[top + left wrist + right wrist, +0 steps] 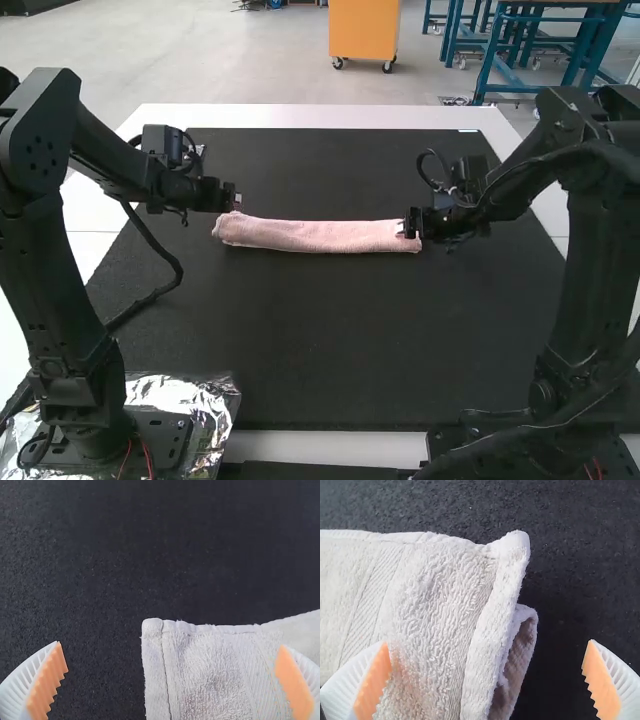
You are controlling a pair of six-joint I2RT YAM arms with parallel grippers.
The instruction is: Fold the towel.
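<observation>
High view: folded, pink terry-cloth towel (310, 236) on rectangular black mat (330, 340)

Towel lies as a long, narrow strip. White-ribbed, orange-padded left claw (237, 199) is open at one end; matching right claw (408, 229) is open at the other.

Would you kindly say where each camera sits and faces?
High view: fixed above and behind the left arm and right arm, which show; facing forward and down over mat and towel.
Left wrist: on that wrist, facing down at the towel's left end; open left pincer shows.
Right wrist: on that wrist, facing down at the right end; open right pincer shows.
All share towel and mat.
</observation>
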